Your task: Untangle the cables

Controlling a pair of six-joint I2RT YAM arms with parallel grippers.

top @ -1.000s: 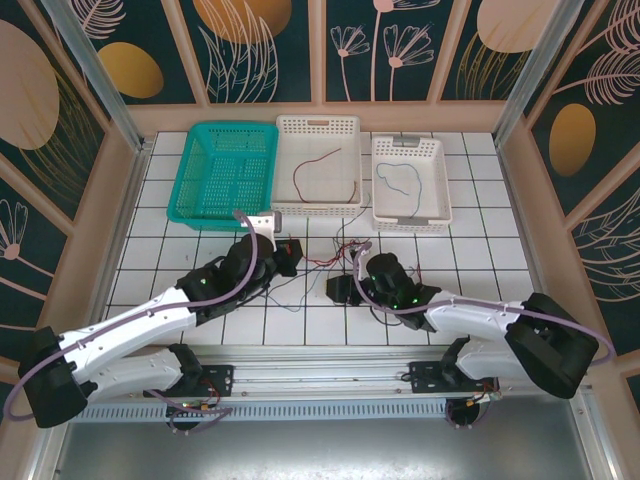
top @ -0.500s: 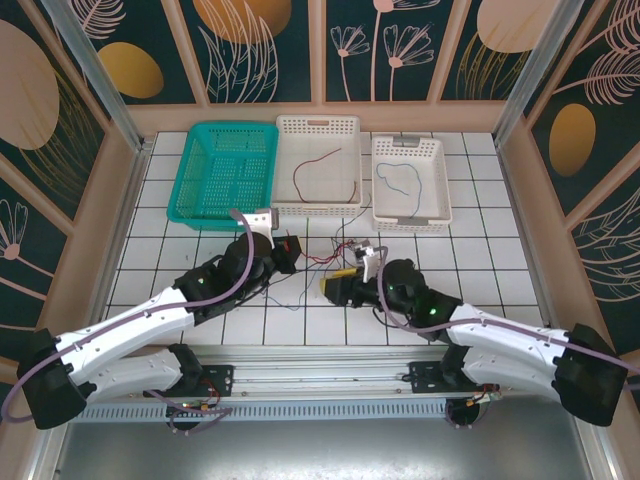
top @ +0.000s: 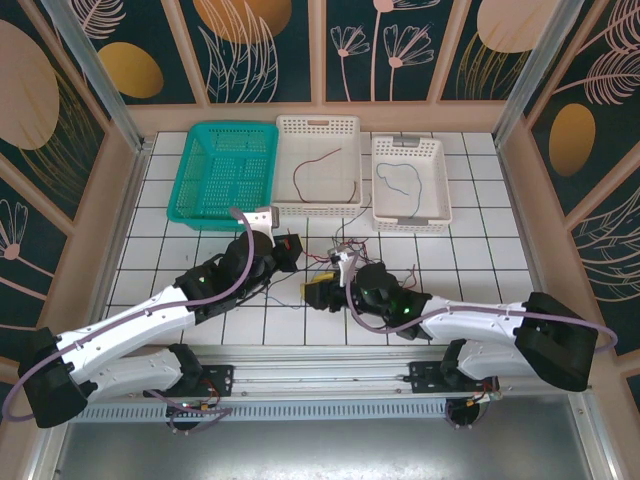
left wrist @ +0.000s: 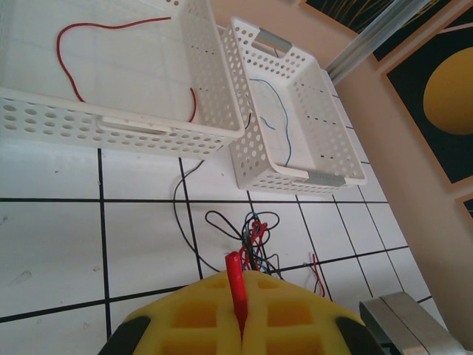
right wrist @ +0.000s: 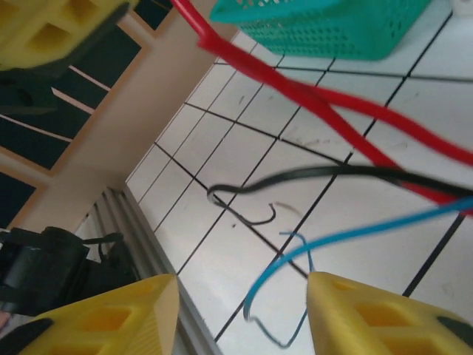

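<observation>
Right gripper (right wrist: 240,296) has slid left near the white tiled table's (top: 160,240) front edge, fingers apart before thin red, black and blue cables (right wrist: 295,90) (none pinched); left gripper (left wrist: 238,303) clamps the red cable (left wrist: 235,277).

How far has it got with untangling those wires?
Done: one red cable lies alone in the middle white basket, one blue cable in the right white basket. In hand: the left gripper is shut on a red strand of the tangle; the right gripper is open by its strands. To do: that red, black and blue tangle is not yet parted.
</observation>
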